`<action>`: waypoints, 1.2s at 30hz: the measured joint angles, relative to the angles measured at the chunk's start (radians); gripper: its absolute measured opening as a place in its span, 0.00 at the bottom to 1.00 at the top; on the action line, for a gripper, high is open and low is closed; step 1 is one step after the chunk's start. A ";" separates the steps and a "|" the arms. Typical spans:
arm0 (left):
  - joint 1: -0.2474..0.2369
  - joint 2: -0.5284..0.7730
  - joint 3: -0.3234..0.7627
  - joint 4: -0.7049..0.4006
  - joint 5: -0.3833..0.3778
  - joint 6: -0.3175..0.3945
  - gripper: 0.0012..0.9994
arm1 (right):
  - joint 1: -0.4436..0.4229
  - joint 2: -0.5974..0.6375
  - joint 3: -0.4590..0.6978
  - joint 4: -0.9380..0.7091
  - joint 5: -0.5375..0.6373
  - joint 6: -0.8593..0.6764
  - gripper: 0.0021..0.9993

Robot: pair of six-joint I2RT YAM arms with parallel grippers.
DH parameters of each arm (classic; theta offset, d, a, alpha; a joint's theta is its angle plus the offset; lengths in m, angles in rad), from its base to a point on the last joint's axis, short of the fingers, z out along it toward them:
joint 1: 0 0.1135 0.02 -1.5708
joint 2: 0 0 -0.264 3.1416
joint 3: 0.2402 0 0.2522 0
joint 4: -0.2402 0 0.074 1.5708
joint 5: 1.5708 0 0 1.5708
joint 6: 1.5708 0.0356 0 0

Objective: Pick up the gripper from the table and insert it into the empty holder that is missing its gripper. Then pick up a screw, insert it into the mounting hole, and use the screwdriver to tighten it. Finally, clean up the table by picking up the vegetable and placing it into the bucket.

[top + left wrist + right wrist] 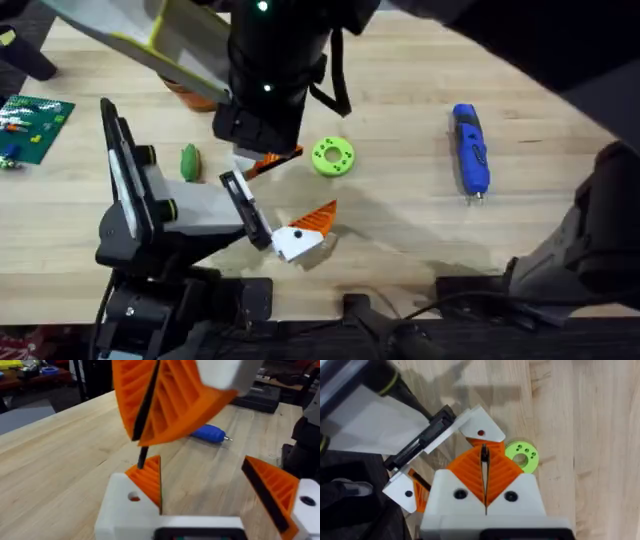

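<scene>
While the right gripper (484, 455), clamped on a screw (480, 432), holds it beside the holder (420, 440) at seven o'clock overhead, insertion appears underway, and the next move calls for aligned seating.

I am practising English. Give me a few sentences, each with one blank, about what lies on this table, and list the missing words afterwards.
1. The screwdriver on the table is ____ in colour.
2. Of the two green things, the vegetable and the round disc, the ____ lies nearer the screwdriver.
3. The left gripper is ____.
4. The white finger piece beside the holder bears a black ____.
Missing words: blue; disc; open; dot.
</scene>
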 joint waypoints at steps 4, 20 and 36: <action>0.000 0.000 0.000 0.000 0.000 0.000 0.99 | 0.000 0.000 0.000 0.000 0.000 0.000 0.00; 0.000 0.000 0.000 0.000 0.000 0.000 0.99 | 0.007 0.010 0.002 0.006 -0.007 0.000 0.00; 0.000 0.000 0.000 0.000 0.000 0.000 0.99 | 0.007 0.063 0.002 0.006 -0.008 0.000 0.00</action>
